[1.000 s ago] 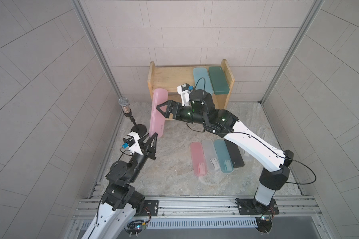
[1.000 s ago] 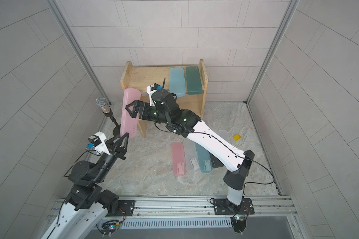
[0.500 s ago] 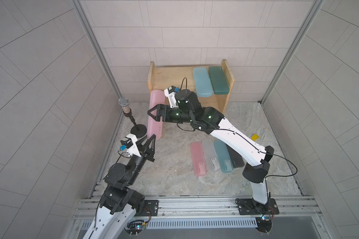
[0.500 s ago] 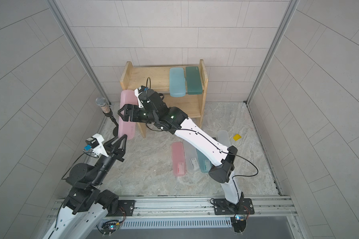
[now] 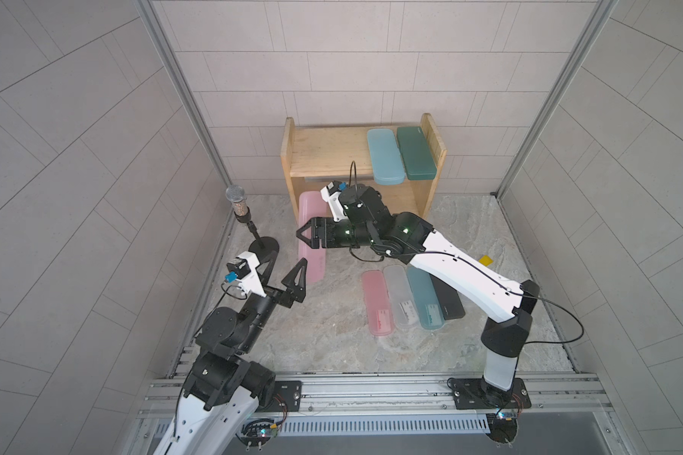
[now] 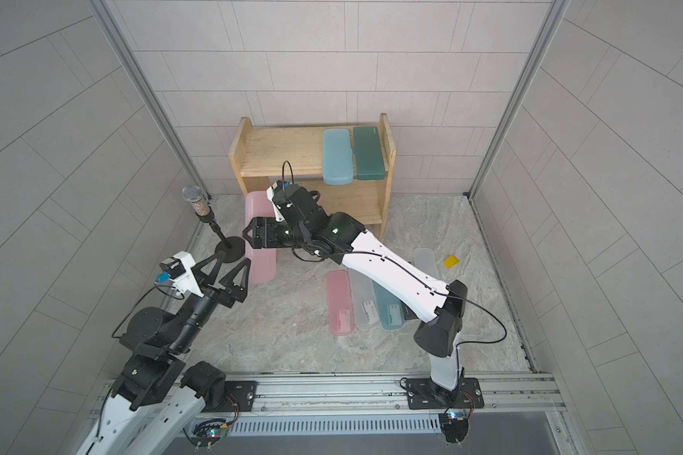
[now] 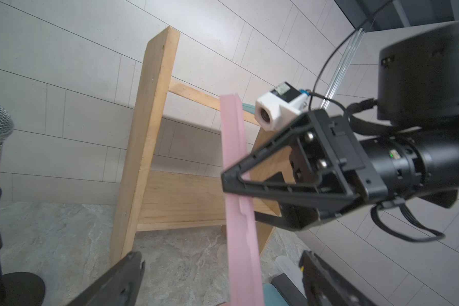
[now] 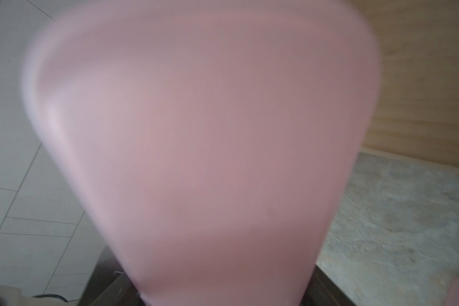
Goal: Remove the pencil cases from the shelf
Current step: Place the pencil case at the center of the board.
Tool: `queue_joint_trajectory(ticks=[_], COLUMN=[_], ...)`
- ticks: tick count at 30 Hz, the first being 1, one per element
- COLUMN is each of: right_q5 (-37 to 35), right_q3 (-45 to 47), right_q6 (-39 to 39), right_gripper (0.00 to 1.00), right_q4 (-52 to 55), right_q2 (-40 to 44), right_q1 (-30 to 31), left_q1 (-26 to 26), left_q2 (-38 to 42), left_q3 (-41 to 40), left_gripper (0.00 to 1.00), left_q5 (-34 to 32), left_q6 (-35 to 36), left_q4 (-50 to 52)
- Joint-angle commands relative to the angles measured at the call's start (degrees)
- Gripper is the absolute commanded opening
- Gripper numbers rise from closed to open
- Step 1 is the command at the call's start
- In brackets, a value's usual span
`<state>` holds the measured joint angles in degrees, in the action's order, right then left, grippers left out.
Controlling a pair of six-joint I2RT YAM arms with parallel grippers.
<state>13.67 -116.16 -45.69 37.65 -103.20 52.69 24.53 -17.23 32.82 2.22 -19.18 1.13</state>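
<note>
A pink pencil case (image 5: 311, 264) hangs on end beside the left panel of the shelf (image 5: 324, 153), off its boards. My right gripper (image 5: 302, 236) is shut on it across its width; the right wrist view is filled by the pink pencil case (image 8: 196, 132). My left gripper (image 5: 286, 262) is open, one finger on each side of the case's lower end (image 7: 243, 265), touching nothing. A light blue case (image 5: 385, 155) and a dark green case (image 5: 415, 151) lie on the top board of the shelf (image 6: 277, 149).
On the floor lie a pink (image 5: 377, 303), a clear (image 5: 400, 299), a teal (image 5: 424, 299) and a black case (image 5: 448, 299) side by side, partly under my right arm. Another clear case (image 6: 424, 260) and a yellow chip (image 5: 485, 260) lie behind. A microphone stand (image 5: 237, 201) rises at the left.
My left gripper has let go of the pink case's lower end and opened wide. My right gripper has closed on the case's middle and drawn slightly nearer.
</note>
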Motion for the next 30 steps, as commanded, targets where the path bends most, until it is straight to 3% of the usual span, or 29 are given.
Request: queue_joint_trajectory(ticks=[1, 3, 14, 30], right_q5=[-0.95, 0.88, 5.38, 1.28], right_q3=[9.99, 17.88, 37.3, 32.63], right_q6=[2.26, 0.03, -6.57, -6.57], right_gripper=[0.66, 0.66, 0.67, 0.7], right_q4=[0.08, -0.3, -8.78, -1.79], right_q2=[9.5, 12.59, 11.1, -5.52], right_q1=[-1.65, -2.86, -2.76, -3.12], left_q1=[0.17, 0.17, 0.21, 0.16], left_q2=[0.89, 0.48, -7.08, -7.64], left_q3=[3.05, 3.93, 7.95, 9.11], left_gripper=[1.0, 1.0, 1.0, 1.0], left_q5=[-9.37, -13.68, -9.44, -7.93], left_q6=[1.56, 0.79, -3.66, -5.87], left_q4=[6.12, 8.9, 9.19, 13.89])
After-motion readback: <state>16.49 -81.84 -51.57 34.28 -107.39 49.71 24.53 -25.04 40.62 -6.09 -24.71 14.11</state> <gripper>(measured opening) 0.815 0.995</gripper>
